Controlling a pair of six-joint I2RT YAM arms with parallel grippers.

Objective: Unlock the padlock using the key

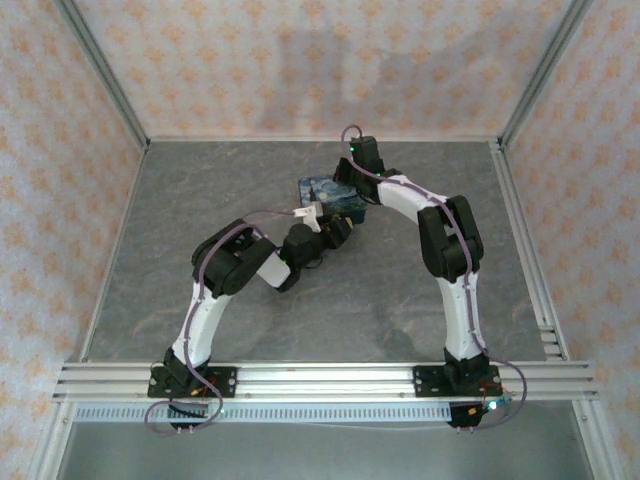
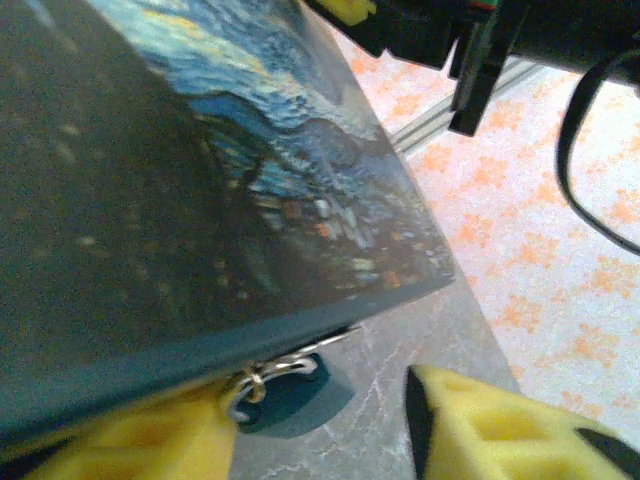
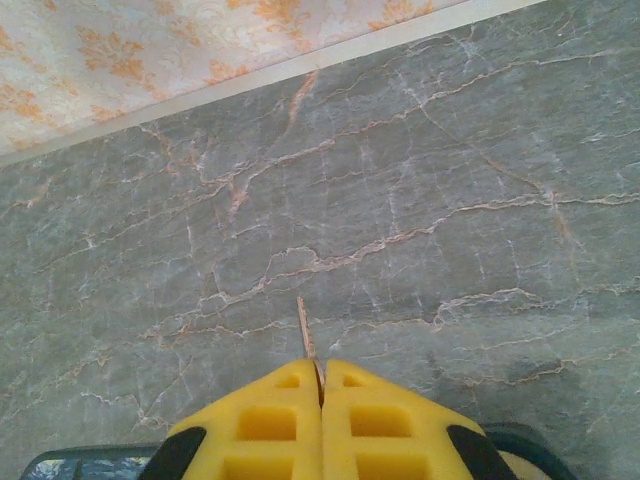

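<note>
The dark blue starry-print tin (image 2: 250, 150) looms over the left wrist view. From its lower edge hangs the small blue padlock (image 2: 290, 405) by a silver shackle (image 2: 265, 375). My left gripper (image 2: 318, 395) is open around the padlock: one yellow finger (image 2: 150, 440) lies against the tin's edge, and bare table shows between the padlock and the other finger (image 2: 480, 430). My right gripper (image 3: 320, 368) is shut on the key (image 3: 303, 325), whose thin blade pokes out past the fingertips above the table. From above, both grippers meet at the tin (image 1: 335, 193).
The grey marbled table (image 1: 250, 330) is fenced by patterned walls and aluminium posts. Part of the right arm's black wrist (image 2: 470, 50) and a cable (image 2: 585, 170) hang just beyond the tin. The arms' base rail (image 1: 320, 380) runs along the near edge.
</note>
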